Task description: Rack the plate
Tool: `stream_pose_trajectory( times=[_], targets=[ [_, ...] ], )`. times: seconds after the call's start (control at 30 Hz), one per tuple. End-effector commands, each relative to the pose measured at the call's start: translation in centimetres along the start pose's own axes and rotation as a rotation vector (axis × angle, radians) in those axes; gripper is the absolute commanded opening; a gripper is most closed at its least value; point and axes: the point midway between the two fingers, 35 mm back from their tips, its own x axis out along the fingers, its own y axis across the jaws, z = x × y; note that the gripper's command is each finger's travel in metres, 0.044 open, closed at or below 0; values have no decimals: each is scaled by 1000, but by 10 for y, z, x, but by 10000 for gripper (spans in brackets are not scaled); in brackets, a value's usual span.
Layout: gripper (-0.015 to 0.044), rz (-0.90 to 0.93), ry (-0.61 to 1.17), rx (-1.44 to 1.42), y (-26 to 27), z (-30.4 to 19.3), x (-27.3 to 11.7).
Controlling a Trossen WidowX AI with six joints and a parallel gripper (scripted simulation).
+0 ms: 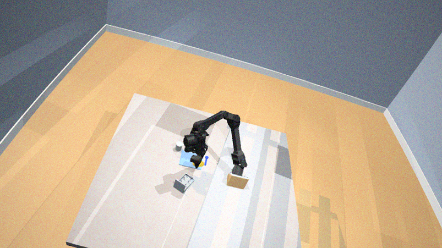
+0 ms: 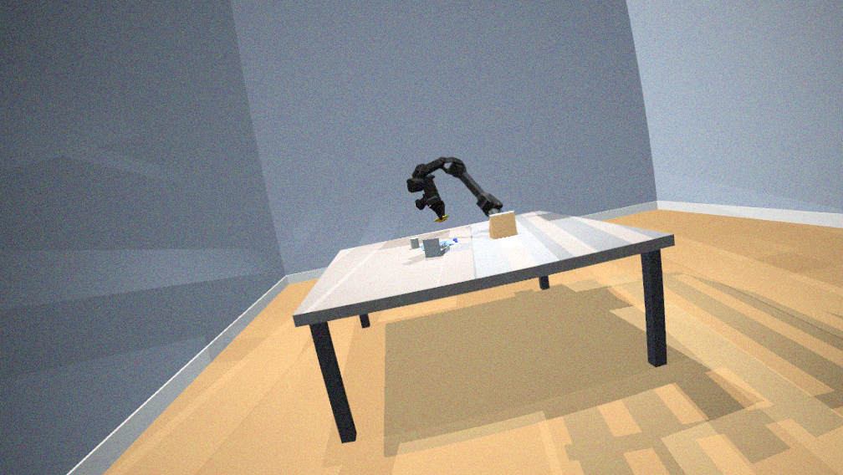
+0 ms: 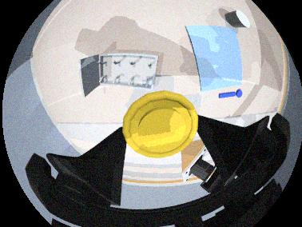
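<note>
Aloft, yellow plate [image 1: 201, 164] [image 3: 160, 124] pinched in black pincer [image 1: 198, 165] [image 2: 441, 218] [image 3: 160, 124], grey dish rack [image 1: 183, 183] [image 2: 432, 247] [image 3: 91, 76] on table below, readable writing nowhere.

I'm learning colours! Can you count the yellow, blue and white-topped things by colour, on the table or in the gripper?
Yellow: 1, the plate
Blue: 2, the light blue mat and dark blue spoon-like piece
White-topped: 1, the cup-like cylinder
Total: 4
</note>
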Motion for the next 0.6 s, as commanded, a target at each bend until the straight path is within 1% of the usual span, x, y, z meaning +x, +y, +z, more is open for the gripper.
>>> stream_pose_trajectory(
  times=[0.0, 0.3, 0.57],
  targets=[
    [0, 70, 46, -77, 0, 0, 11],
    [0, 234, 100, -236, 0, 2, 32],
    [0, 391, 98, -375, 1, 4, 48]
  ],
)
